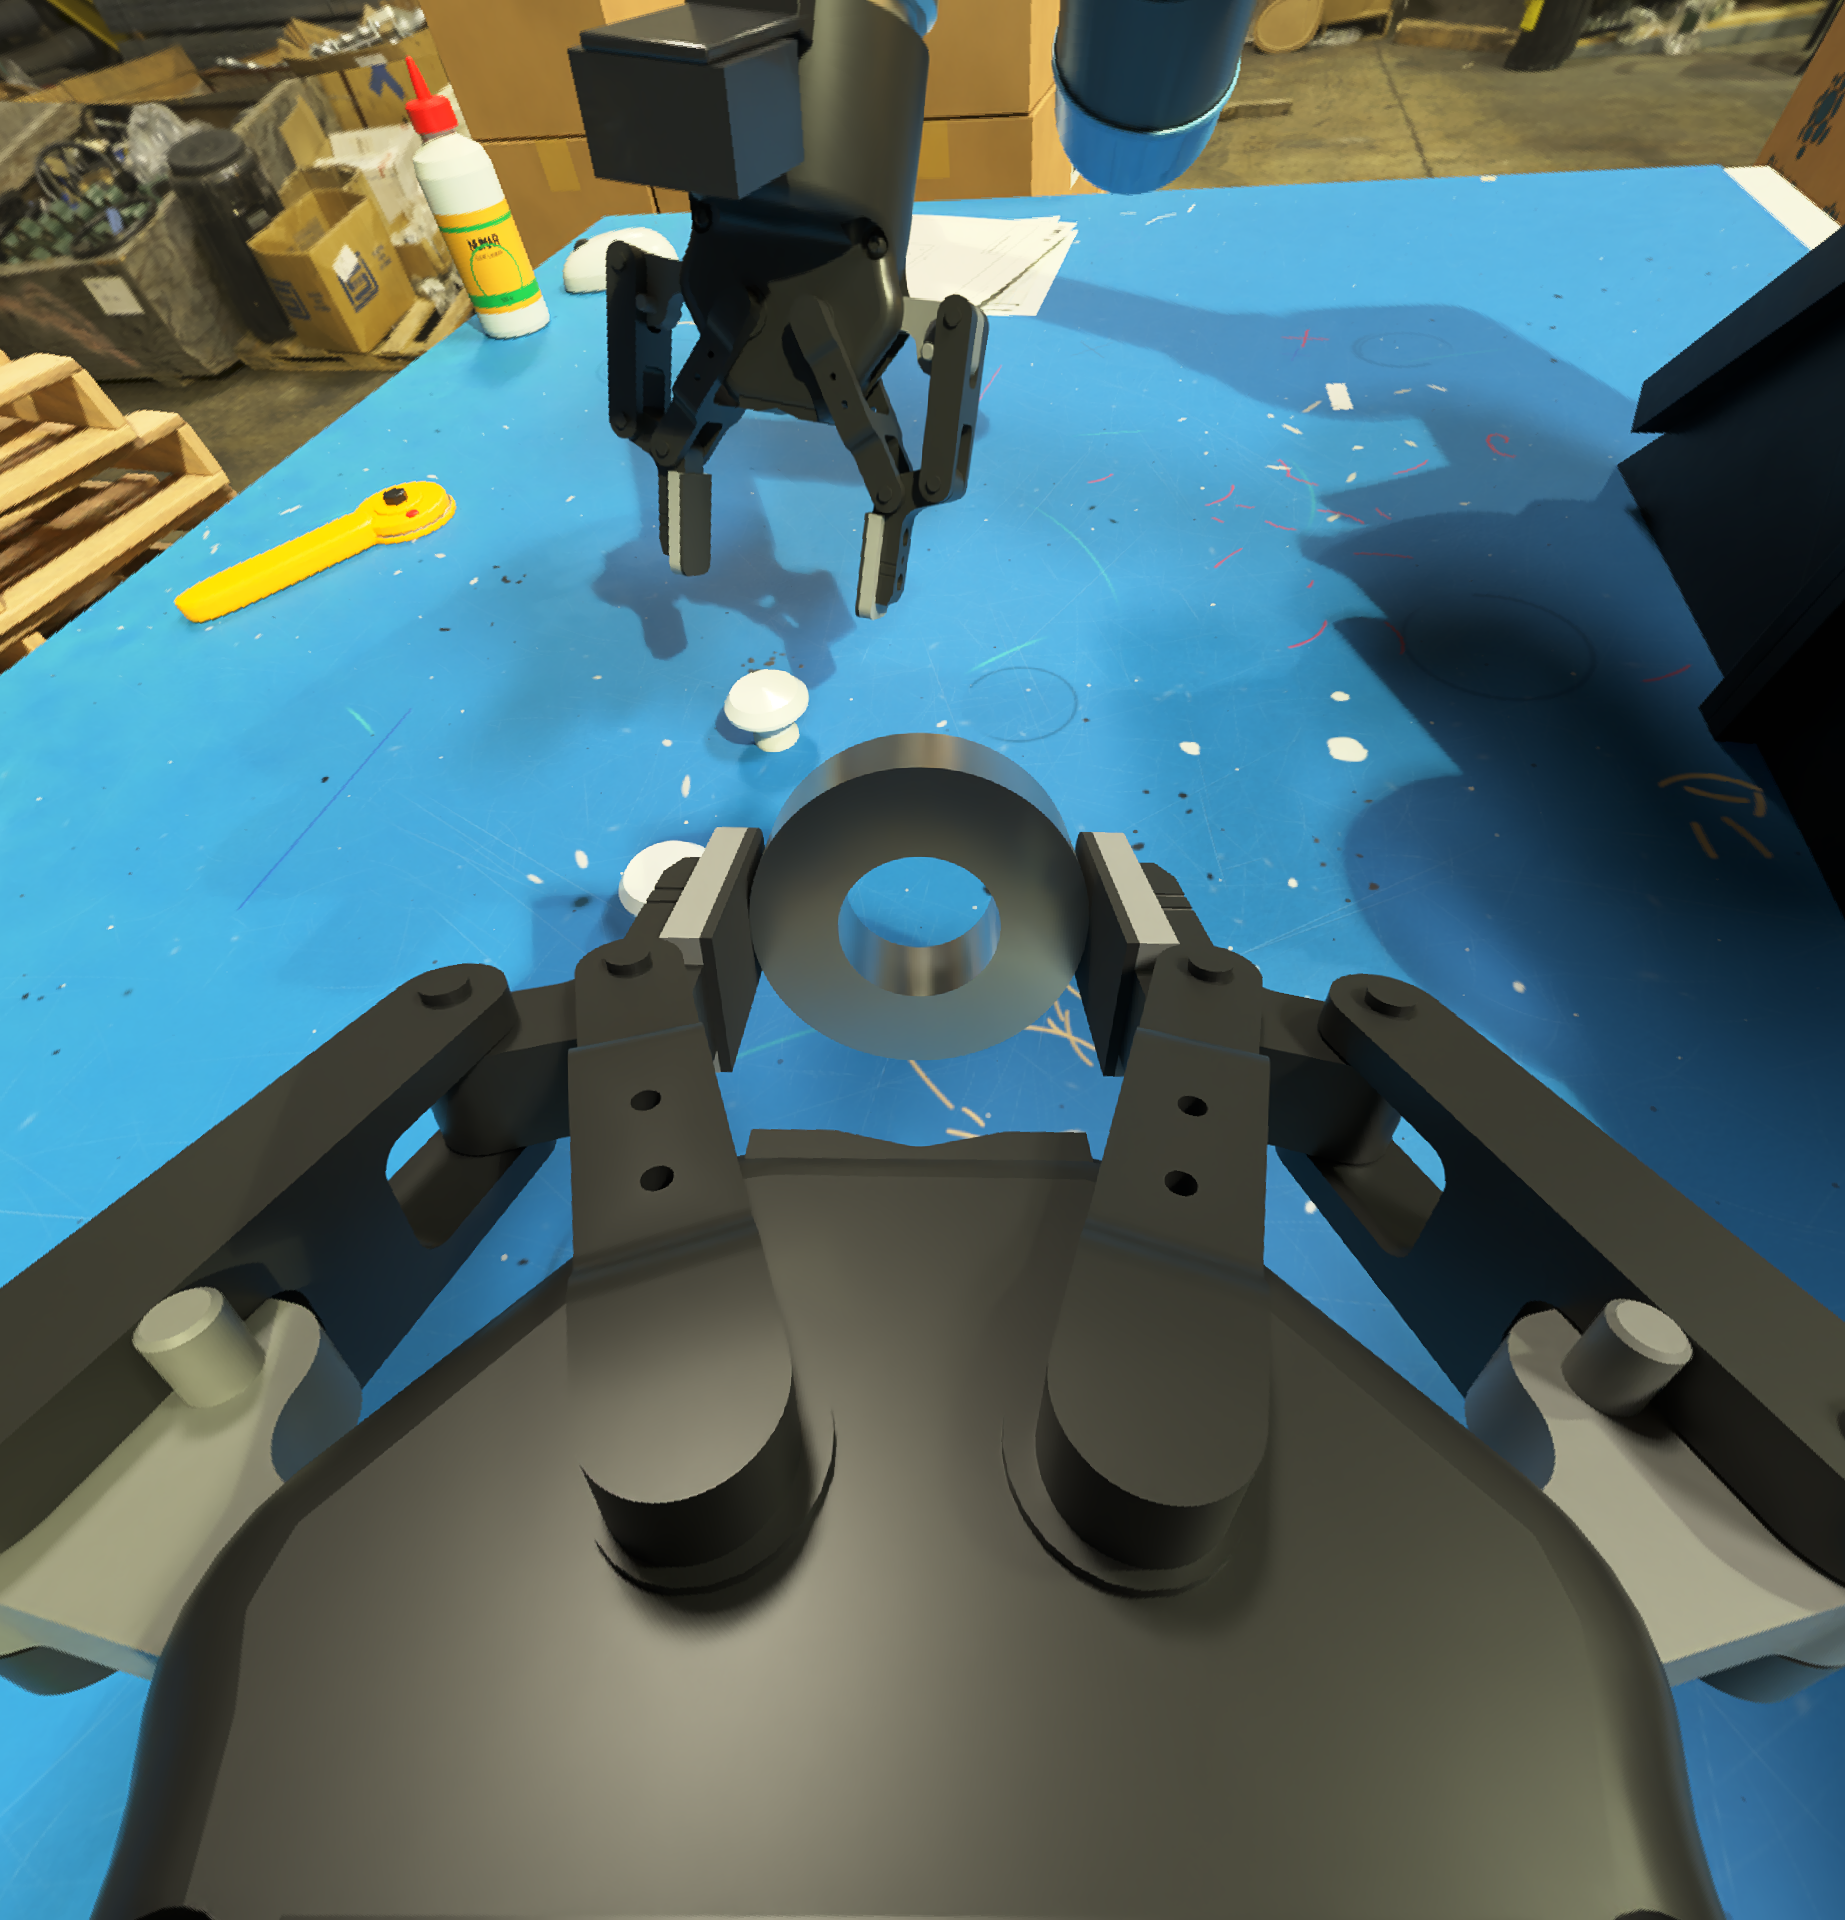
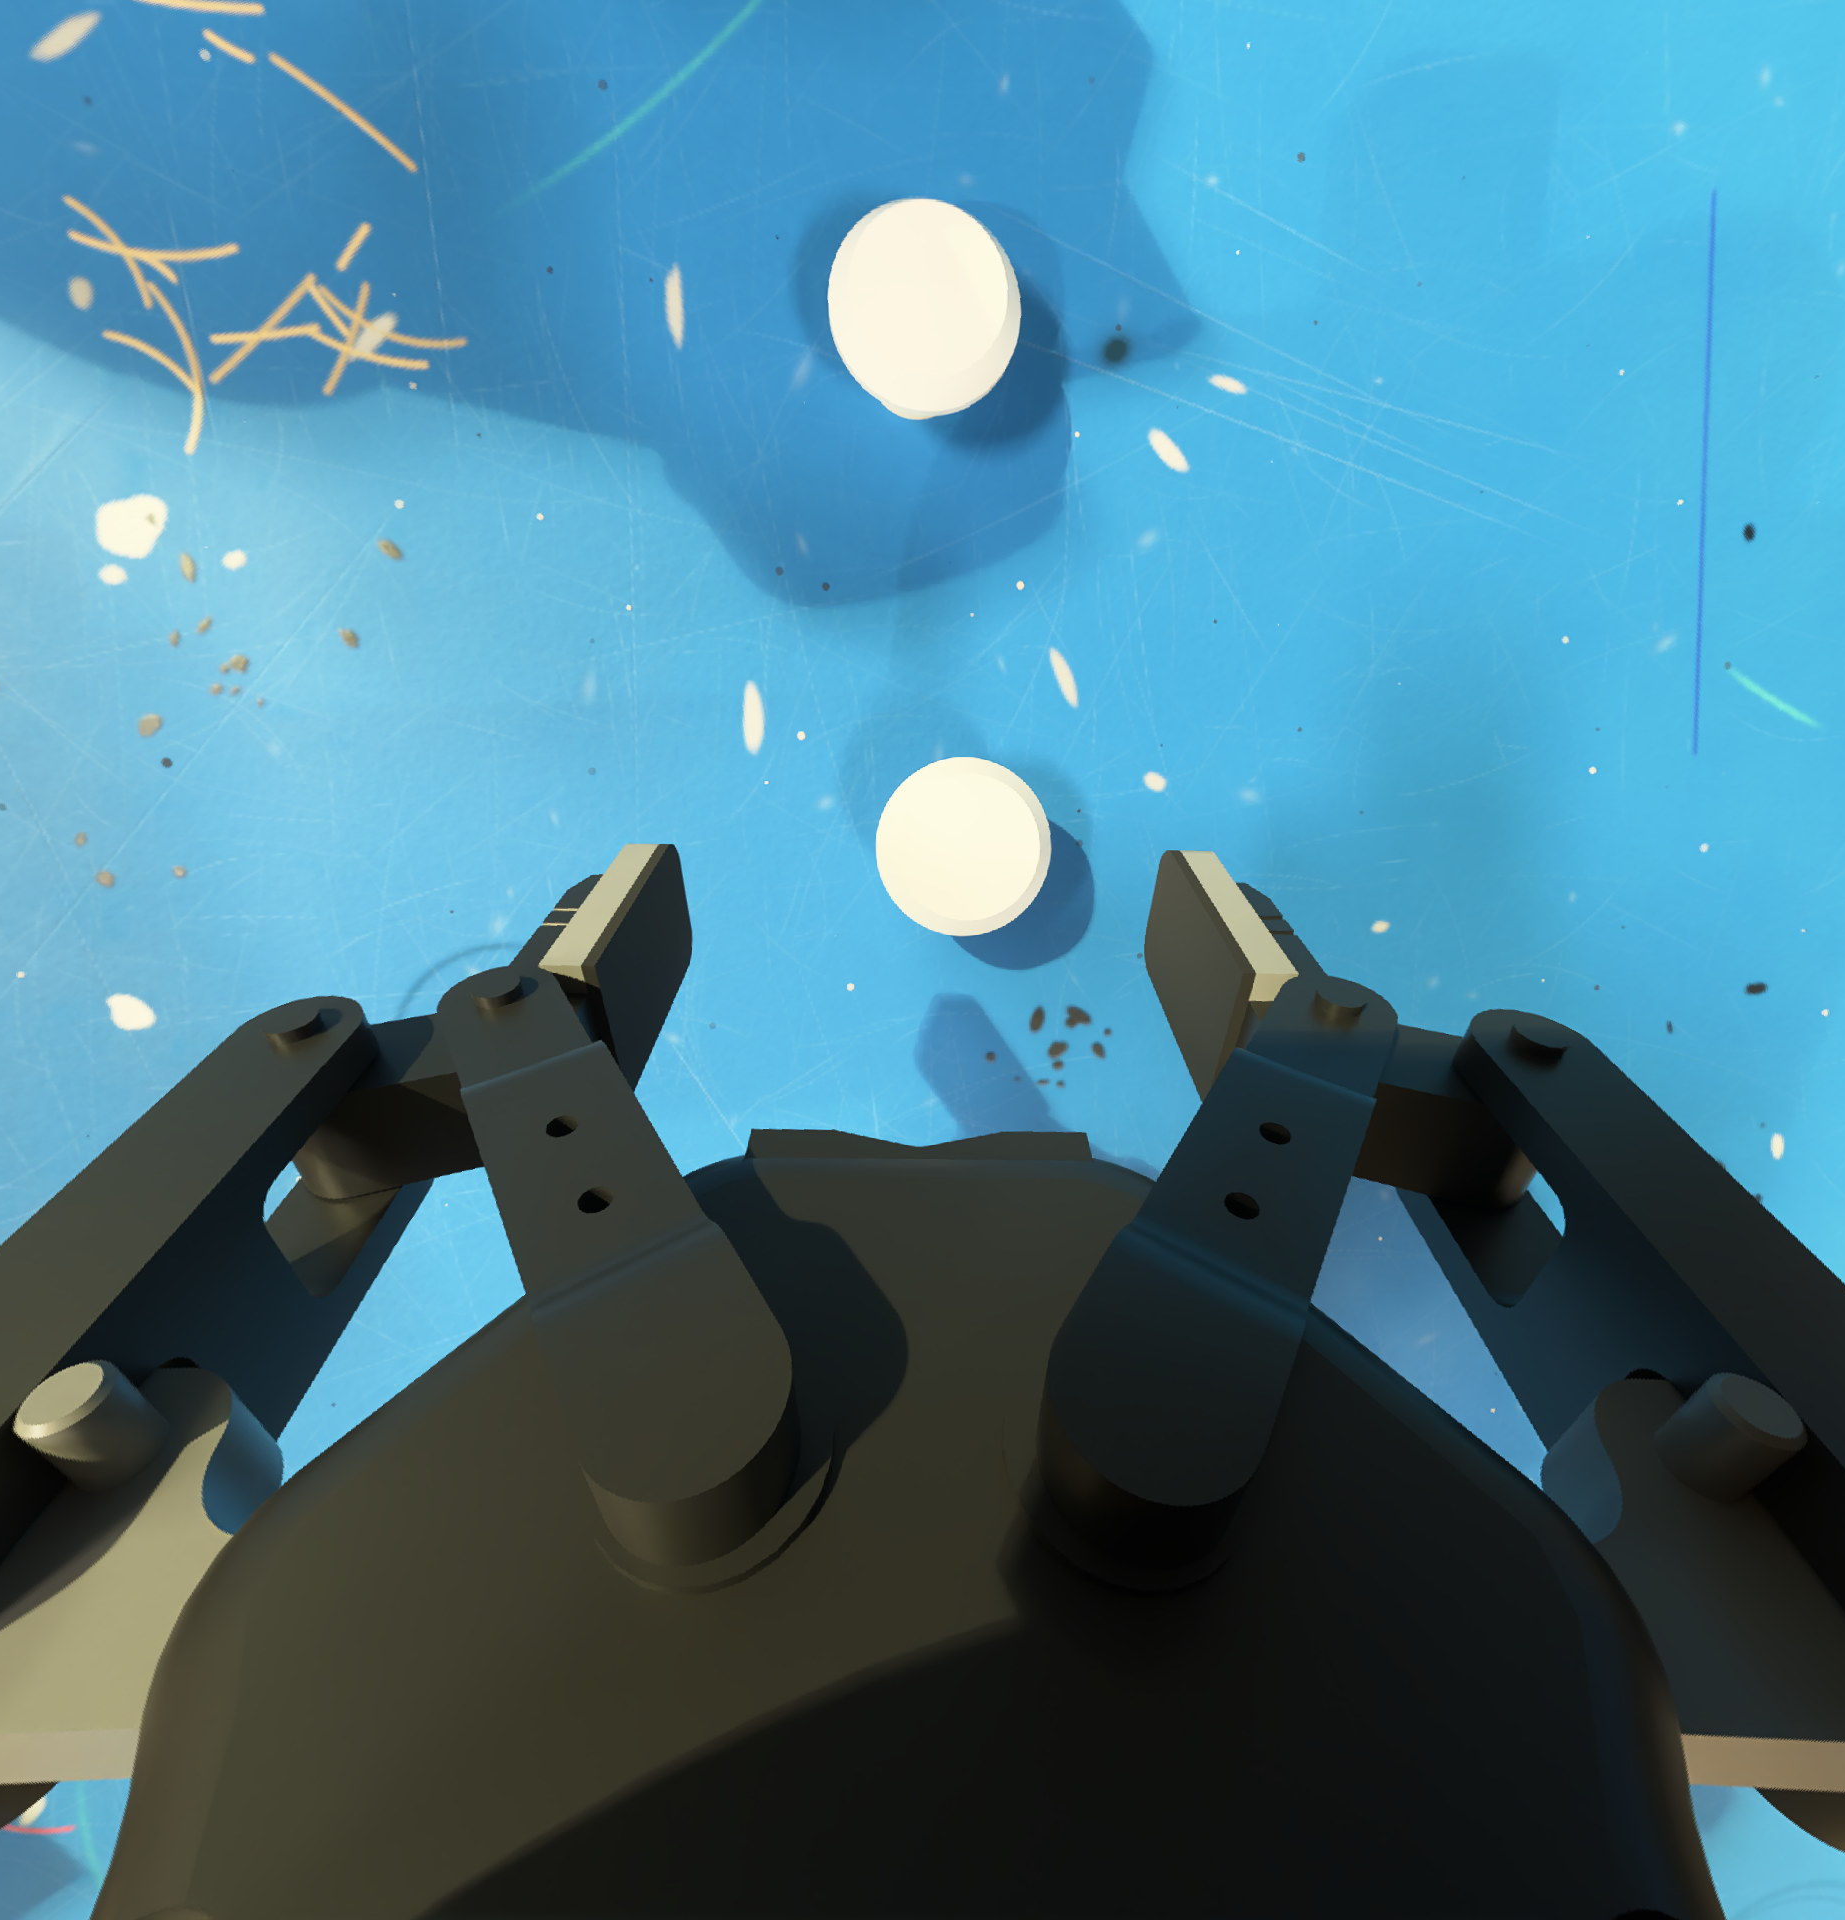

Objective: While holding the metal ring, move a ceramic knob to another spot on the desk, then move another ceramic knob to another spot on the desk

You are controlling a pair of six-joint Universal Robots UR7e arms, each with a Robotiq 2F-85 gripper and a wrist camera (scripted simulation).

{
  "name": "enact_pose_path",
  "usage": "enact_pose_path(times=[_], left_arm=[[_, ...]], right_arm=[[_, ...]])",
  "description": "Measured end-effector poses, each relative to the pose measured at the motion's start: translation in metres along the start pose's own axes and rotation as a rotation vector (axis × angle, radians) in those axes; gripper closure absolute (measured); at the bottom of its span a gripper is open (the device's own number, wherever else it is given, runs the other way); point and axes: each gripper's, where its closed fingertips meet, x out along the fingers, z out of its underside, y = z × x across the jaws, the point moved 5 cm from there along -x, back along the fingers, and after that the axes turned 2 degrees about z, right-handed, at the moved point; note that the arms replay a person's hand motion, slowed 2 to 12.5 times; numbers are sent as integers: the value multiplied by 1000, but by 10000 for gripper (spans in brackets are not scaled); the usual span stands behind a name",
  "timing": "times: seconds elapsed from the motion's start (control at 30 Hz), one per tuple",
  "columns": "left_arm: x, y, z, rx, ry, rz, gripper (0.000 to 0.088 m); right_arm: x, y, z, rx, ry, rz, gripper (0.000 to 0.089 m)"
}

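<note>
My left gripper [image 1: 916, 883] is shut on a thick grey metal ring [image 1: 918, 896] and holds it above the blue desk [image 1: 274, 831]. A white ceramic knob [image 1: 765, 707] stands just beyond the ring. A second white knob [image 1: 656, 871] lies partly hidden behind my left finger. My right gripper [image 1: 783, 566] hangs open above the desk, beyond the far knob. In the right wrist view the right gripper [image 2: 918, 904] is open and empty, with one knob [image 2: 962, 844] just ahead between the fingertips and the other knob [image 2: 923, 307] farther on.
A yellow rotary cutter [image 1: 315, 551] lies at the left. A white glue bottle [image 1: 476, 223] stands at the far left edge, near a white mouse [image 1: 601, 260] and papers [image 1: 985, 260]. A dark box [image 1: 1791, 499] stands at the right. Pallets and cartons lie beyond the desk.
</note>
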Motion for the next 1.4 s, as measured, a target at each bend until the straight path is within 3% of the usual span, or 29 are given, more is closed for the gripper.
enact_pose_path(times=[0.53, 1.23, 1.4], left_arm=[[1, -3, 3, 4, -13, -4, 363], [1, -8, 7, -14, -20, 2, 363], [1, -8, 7, -15, -21, 1, 363]], right_arm=[[22, 9, 4, 22, -13, -68, 229], [41, 12, 8, -12, -101, -89, 273], [45, 13, 8, -14, -118, -99, 328]])
